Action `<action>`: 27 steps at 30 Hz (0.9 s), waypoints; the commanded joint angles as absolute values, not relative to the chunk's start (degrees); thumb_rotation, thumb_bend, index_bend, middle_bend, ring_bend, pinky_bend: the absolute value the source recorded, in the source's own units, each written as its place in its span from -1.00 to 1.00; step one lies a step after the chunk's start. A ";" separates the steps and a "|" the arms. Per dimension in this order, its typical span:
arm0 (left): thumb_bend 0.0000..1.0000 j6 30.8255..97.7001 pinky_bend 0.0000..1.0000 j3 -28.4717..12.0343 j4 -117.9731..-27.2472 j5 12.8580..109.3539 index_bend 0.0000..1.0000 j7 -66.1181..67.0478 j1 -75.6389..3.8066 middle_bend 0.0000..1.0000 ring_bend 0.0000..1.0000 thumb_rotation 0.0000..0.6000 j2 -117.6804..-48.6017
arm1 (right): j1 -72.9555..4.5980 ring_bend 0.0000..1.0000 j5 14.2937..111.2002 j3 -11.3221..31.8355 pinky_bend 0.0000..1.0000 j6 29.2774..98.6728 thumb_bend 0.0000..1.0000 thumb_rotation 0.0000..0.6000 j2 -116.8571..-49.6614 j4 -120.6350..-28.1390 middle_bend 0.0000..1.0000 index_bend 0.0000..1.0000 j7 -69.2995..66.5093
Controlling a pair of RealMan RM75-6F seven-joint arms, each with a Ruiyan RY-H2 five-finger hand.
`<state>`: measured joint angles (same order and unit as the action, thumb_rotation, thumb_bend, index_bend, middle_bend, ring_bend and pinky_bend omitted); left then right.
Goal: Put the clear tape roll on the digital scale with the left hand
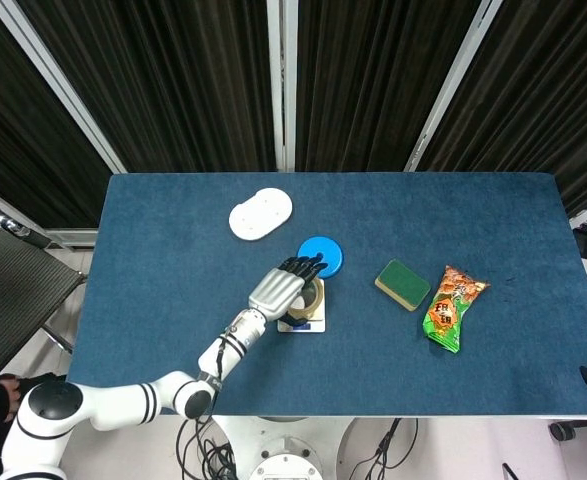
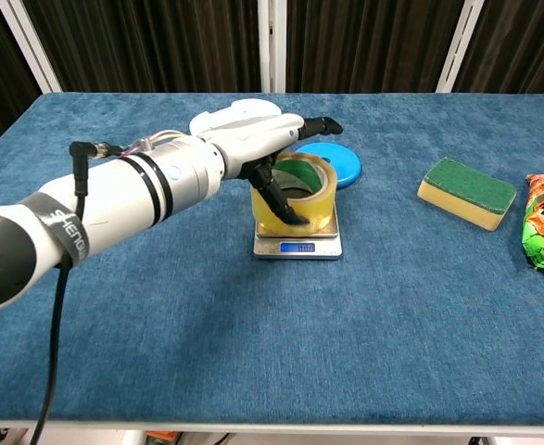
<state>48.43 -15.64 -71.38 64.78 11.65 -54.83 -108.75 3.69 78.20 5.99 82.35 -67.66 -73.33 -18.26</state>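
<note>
Dark curtains back the blue table where your work is nearly done. Your clear tape roll sits flat on the digital scale, whose display is lit. Your left hand hovers over the roll with its fingers stretched out above it and the thumb down against the roll's near wall, so it touches rather than grips. By my judgement, the placing is made; what remains is lifting that hand clear. Your right hand just shows at the right edge of the head view.
</note>
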 commanded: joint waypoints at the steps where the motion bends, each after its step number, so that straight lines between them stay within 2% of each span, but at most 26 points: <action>1: -0.63 48.34 -0.88 -15.19 -72.41 65.13 -1.00 11.34 -54.55 -1.00 -1.00 1.00 -107.73 | 3.70 -1.00 78.28 5.94 -1.00 82.45 -0.73 1.00 -67.68 -73.45 -1.00 -1.00 -18.04; 6: -0.66 50.09 -0.92 -14.27 -77.33 65.32 -1.00 12.37 -52.83 -1.00 -1.00 1.00 -104.45 | 3.90 -1.00 78.09 6.06 -1.00 82.79 -0.74 1.00 -67.50 -73.76 -1.00 -1.00 -17.99; 9: -0.68 53.37 -0.96 -12.60 -85.03 65.16 -1.00 15.87 -49.95 -1.00 -1.00 1.00 -98.81 | 4.03 -1.00 78.05 6.16 -1.00 83.08 -0.73 1.00 -67.35 -73.84 -1.00 -1.00 -18.13; 12: -0.68 60.31 -0.96 -9.74 -94.29 65.40 -1.00 20.44 -44.77 -1.00 -1.00 1.00 -91.60 | 4.18 -1.00 78.59 6.16 -1.00 83.99 -0.74 1.00 -67.41 -73.91 -1.00 -1.00 -18.06; 16: -0.69 71.84 -0.96 -2.72 -101.26 71.87 -1.00 22.01 -35.64 -1.00 -1.00 1.00 -82.50 | 4.35 -1.00 80.59 5.83 -1.00 86.46 -0.73 1.00 -68.36 -73.55 -1.00 -1.00 -16.93; 22: -0.69 86.75 -0.96 6.94 -95.88 82.78 -1.00 19.66 -23.11 -1.00 -1.00 1.00 -77.14 | 4.11 -1.00 82.81 5.38 -1.00 88.46 -0.74 1.00 -69.71 -73.81 -1.00 -1.00 -15.28; 27: -0.69 91.15 -0.91 9.92 -91.24 84.59 -1.00 17.71 -17.04 -1.00 -1.00 1.00 -75.58 | 3.96 -1.00 83.87 4.70 -1.00 88.77 -0.74 1.00 -69.88 -75.05 -1.00 -1.00 -12.89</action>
<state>88.93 8.03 -93.59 82.63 19.13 -19.87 -77.44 3.99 83.56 4.91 88.58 -69.80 -74.71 -13.29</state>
